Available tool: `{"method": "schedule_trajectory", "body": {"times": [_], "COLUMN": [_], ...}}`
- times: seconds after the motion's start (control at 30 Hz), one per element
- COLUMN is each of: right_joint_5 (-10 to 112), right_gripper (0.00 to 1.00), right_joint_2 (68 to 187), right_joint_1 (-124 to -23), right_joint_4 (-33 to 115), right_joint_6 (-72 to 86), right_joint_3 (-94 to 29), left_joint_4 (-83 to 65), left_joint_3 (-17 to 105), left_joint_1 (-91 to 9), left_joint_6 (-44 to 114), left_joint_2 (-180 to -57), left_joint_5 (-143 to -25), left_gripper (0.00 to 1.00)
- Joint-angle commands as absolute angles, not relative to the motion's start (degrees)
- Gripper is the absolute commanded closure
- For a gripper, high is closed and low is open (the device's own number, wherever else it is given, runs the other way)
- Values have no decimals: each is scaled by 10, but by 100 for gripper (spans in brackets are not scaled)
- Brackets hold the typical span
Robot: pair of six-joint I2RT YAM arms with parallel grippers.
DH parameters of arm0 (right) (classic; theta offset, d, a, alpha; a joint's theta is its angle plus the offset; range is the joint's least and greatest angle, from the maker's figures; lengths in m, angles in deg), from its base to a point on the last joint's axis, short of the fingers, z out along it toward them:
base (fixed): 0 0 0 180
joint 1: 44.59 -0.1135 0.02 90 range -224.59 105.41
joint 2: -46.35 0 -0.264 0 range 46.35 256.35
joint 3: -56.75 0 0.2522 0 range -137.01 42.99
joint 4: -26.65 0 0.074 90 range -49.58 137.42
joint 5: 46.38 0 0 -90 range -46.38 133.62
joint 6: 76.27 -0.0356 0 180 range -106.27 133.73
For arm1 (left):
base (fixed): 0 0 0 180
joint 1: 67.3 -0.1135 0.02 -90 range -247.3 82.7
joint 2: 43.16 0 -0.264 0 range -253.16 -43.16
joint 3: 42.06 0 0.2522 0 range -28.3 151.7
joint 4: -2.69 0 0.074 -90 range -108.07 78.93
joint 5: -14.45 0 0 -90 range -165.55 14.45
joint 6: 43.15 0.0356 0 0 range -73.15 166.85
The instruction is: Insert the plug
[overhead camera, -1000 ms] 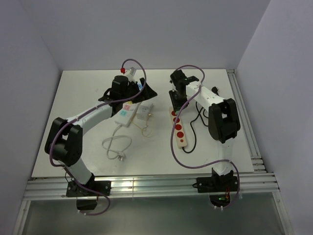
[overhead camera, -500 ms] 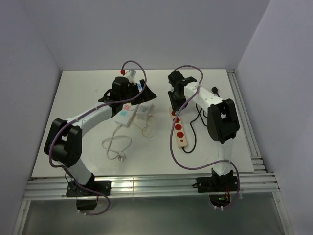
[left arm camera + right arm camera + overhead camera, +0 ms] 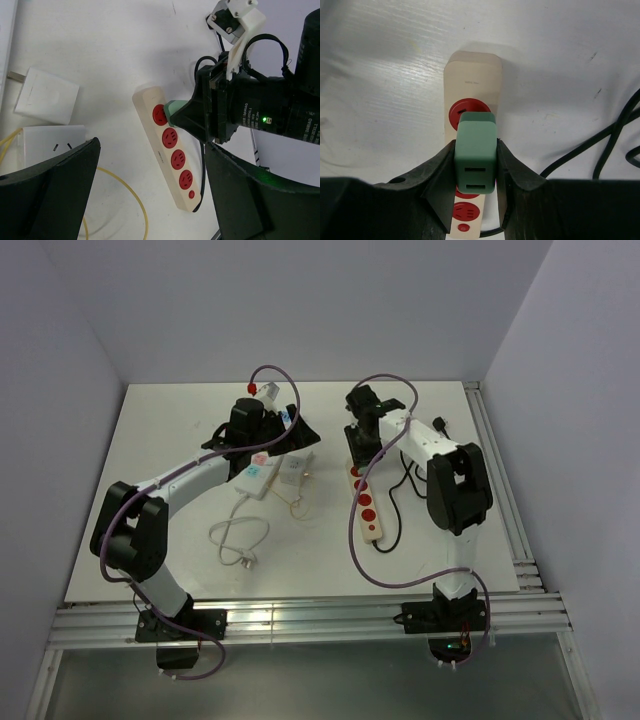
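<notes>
We saw the right jaws partly closed, clamped on the green plug (image 3: 475,150), which sat over the end socket (image 3: 463,108) of the power strip (image 3: 472,75). The left jaws stood wide apart and empty, left of that strip.

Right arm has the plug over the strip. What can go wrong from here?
Green plug in the right gripper overlaps the gap between the top two red sockets; prongs are hidden, so it may miss the slots. Nothing pins the power strip: the left gripper is open, off it, so a push could slide it.
</notes>
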State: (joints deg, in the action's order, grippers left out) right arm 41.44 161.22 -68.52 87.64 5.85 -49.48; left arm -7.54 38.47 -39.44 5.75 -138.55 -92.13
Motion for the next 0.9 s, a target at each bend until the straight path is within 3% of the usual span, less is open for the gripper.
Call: {"method": "schedule_trajectory", "body": {"times": [0.0, 0.67, 0.87], "right_joint_5": [513, 333, 339], "right_gripper": [100, 100, 100], "right_joint_2": [1654, 1683, 1687], "right_joint_1": [-663, -725, -738], "right_joint_4": [815, 859, 858], "right_joint_6": [64, 3, -1], "right_joint_3": [-436, -461, -467], "left_joint_4": [-66, -81, -82], "left_joint_3": [386, 381, 381], "left_joint_1": [-392, -390, -391], "left_joint_6": [71, 67, 65], "left_joint_2": [-1361, -1354, -1356], "left_joint_5": [-917, -886, -885], "left_gripper": [9, 8, 9]}}
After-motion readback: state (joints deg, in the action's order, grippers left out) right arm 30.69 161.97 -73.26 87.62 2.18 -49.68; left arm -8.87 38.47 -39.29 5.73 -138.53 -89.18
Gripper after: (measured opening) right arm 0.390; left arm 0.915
